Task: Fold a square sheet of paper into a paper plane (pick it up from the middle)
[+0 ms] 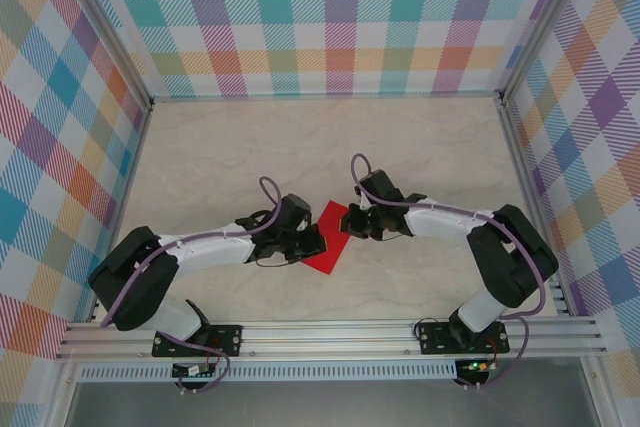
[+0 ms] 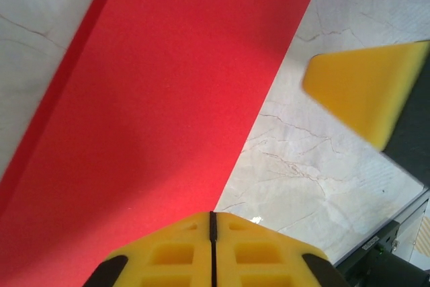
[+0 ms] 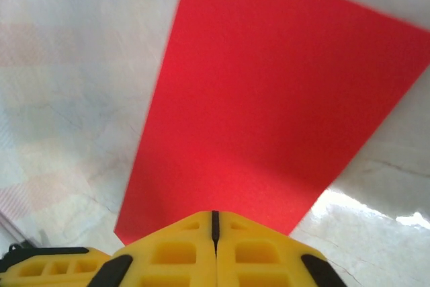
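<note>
Both grippers are shown shut. The left gripper (image 1: 312,239) has its yellow pads pressed together with only a hairline seam between them, and the right gripper (image 1: 356,220) is closed the same way. Whether paper is nipped in either pair cannot be told, as so thin a sheet would hardly part them. The red sheet of paper (image 1: 333,245) is seen on the pale table (image 1: 300,137), directly between the two tools. It now looks oblong rather than square, and its long axis runs from the far side towards the near edge, leaning a little to the left. It is overhung from both flanks. The left tips are over its left long edge towards the near end, and the right tips over its right side towards the far end. Neither arm can be called the nearer, since both are right over it. In the left wrist view a second, darker red edge is made out along one long side, so a fold may already be in place. No brand, label or writing is to be read anywhere.
</note>
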